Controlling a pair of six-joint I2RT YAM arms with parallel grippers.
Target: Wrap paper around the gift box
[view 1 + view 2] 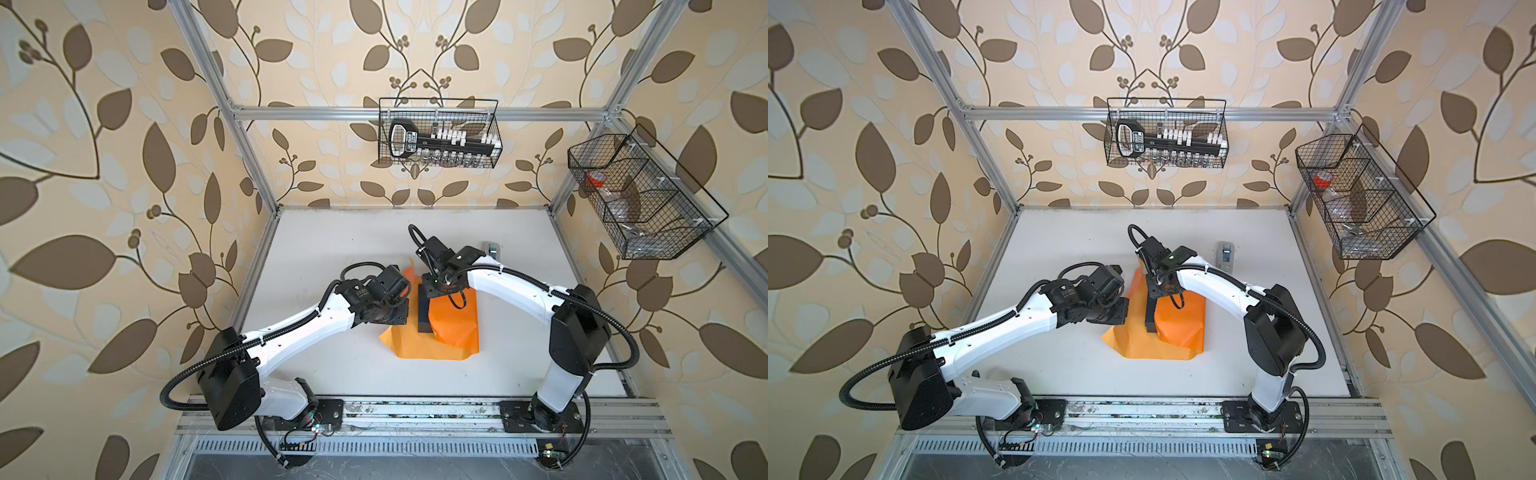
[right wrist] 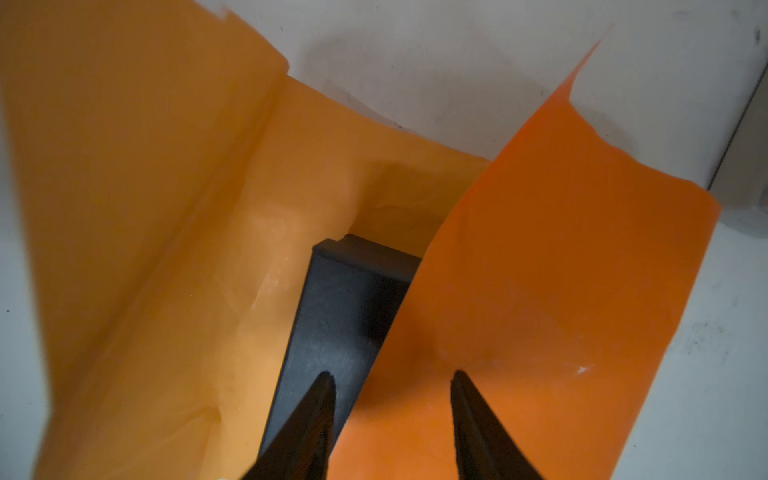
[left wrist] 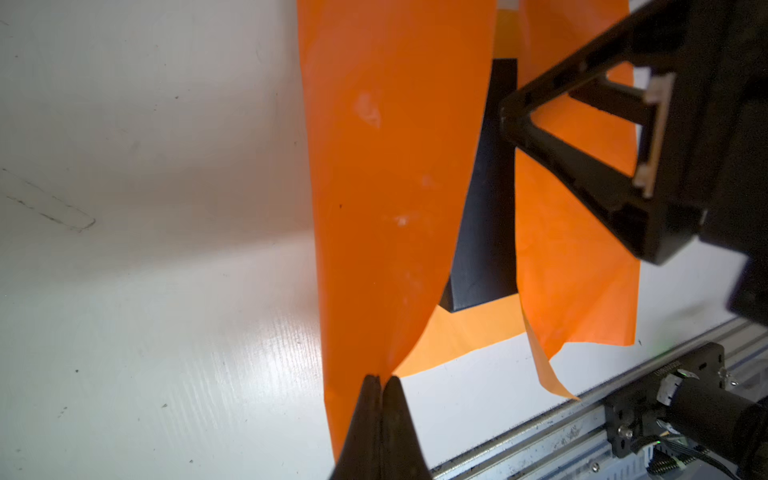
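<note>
Left gripper [image 3: 380,379] pinches paper [image 3: 374,166] beside gift box [image 3: 484,232].

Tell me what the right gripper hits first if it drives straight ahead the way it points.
Probably the gift box top: the right gripper, jaws open, straddles the edge of the paper flap lying over it, so one fingertip meets bare lid, the other paper. Depth is unclear.

Surface: flat white tabletop [image 1: 332,374] in front of me, scuffed with small dark marks.
Middle of it: large orange sheet of thin glossy wrapping paper [image 1: 415,351], its near part lying flat, both sides lifted off.
Far right of it: small grey tape dispenser [image 1: 1226,252], apart from the sheet.
</note>
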